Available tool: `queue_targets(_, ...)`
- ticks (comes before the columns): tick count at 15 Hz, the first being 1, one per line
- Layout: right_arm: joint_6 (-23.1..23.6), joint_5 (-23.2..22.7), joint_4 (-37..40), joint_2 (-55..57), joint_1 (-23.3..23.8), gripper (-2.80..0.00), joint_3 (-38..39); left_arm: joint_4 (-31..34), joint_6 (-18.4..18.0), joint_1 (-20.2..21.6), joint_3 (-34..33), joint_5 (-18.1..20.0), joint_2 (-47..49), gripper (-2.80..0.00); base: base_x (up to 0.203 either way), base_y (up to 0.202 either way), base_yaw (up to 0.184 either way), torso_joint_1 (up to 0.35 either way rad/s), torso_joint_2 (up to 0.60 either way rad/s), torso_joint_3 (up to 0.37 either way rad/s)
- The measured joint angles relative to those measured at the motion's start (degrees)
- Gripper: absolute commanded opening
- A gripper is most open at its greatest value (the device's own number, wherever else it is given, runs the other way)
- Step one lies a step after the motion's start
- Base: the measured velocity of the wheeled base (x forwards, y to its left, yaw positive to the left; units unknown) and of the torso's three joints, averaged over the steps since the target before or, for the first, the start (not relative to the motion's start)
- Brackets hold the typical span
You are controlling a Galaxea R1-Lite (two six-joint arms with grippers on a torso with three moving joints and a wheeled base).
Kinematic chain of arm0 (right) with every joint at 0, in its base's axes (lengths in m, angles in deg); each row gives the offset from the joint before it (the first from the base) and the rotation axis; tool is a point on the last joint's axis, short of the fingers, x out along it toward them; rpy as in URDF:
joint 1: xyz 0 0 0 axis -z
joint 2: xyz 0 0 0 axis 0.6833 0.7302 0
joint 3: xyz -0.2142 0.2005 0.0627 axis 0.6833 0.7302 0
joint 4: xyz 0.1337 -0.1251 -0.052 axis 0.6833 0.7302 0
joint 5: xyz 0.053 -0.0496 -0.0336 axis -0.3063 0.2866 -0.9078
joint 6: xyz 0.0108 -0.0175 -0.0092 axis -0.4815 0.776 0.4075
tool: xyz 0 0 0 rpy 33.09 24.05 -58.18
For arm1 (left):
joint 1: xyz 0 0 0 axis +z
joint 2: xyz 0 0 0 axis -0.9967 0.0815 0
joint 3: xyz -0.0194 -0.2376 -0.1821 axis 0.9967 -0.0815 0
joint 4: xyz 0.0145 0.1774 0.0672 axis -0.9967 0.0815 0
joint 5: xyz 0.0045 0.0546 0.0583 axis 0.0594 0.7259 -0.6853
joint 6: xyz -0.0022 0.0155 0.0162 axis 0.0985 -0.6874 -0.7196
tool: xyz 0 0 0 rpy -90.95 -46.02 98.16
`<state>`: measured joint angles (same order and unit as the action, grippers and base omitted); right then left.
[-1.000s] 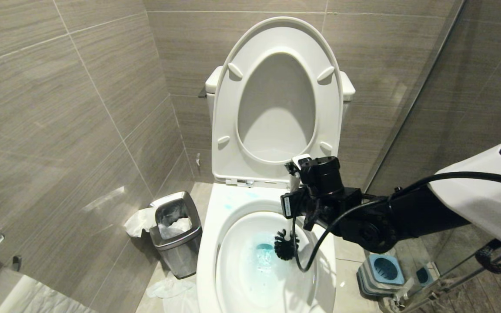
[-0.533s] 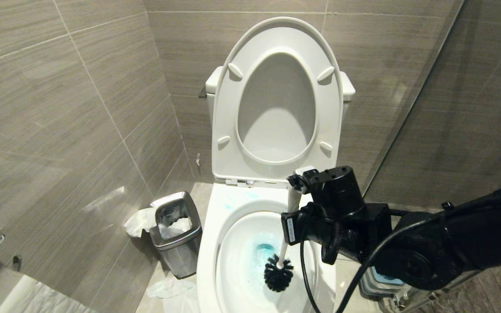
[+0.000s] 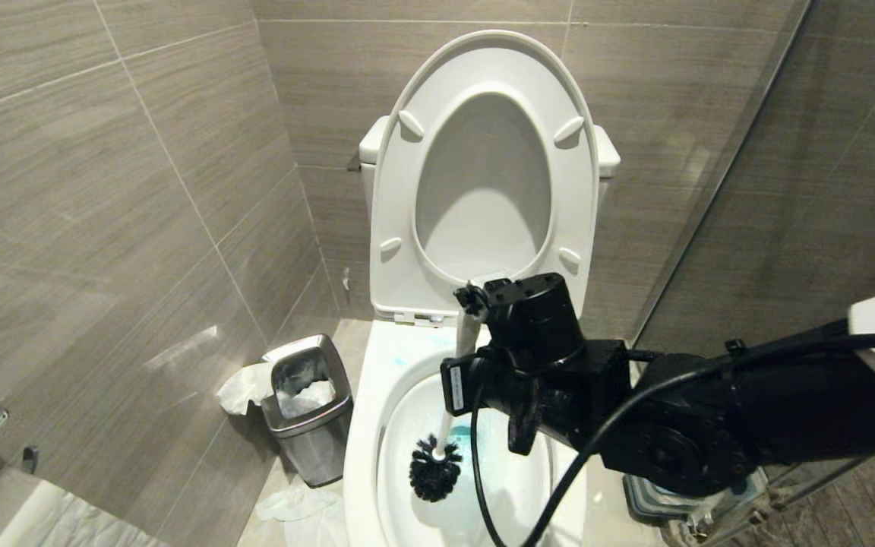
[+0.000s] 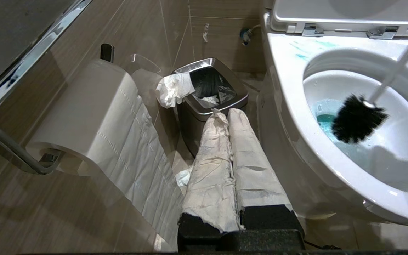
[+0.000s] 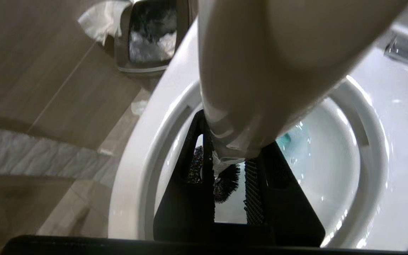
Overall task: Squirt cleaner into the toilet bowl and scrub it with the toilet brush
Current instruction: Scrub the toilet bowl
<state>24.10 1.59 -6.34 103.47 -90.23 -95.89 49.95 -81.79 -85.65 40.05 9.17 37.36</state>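
Observation:
The white toilet bowl (image 3: pixel 365 425) stands with seat and lid up. Turquoise cleaner (image 3: pixel 462 434) tints the water, and pale blue smears (image 3: pixel 407 353) mark the back rim. My right gripper (image 3: pixel 471 305) reaches over the bowl, shut on the white handle (image 3: pixel 462 357) of the toilet brush. The black bristle head (image 3: pixel 435 469) rests against the bowl's left inner wall. In the right wrist view the handle (image 5: pixel 260 71) runs between the black fingers (image 5: pixel 257 191) of my right gripper (image 5: pixel 232 141). My left gripper (image 4: pixel 225 112), wrapped in pale paper, hangs shut and empty beside the bowl's outer wall (image 4: pixel 289 88).
A small steel bin (image 3: pixel 307 403) with paper in it stands left of the toilet, crumpled tissue on the floor around it. A toilet roll (image 4: pixel 94 106) hangs on the left wall. The blue-grey brush holder (image 3: pixel 658 507) sits on the floor at the right, by the glass partition.
My right arm has swung left with the brush. The bristle head went from the right of the water, down toward the front, then across to the bowl's left wall.

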Motion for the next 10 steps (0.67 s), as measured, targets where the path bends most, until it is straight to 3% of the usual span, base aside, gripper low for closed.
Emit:
queue_targets(7, 1.73, 2.94, 4.89, 12.46, 3.95, -2.80, -19.24, -0.01, -0.02, -0.02, 0.00, -0.04, 0.00, -2.80, 0.000, 0.000, 0.000, 0.000, 0.00, 0.000)
queue_targets(10, 2.80, 3.35, 7.93, 13.98, 6.64, -2.80, -22.12, -0.01, -0.02, -0.02, 0.00, -0.02, 0.00, -2.80, 0.000, 0.000, 0.000, 0.000, 0.00, 0.000)
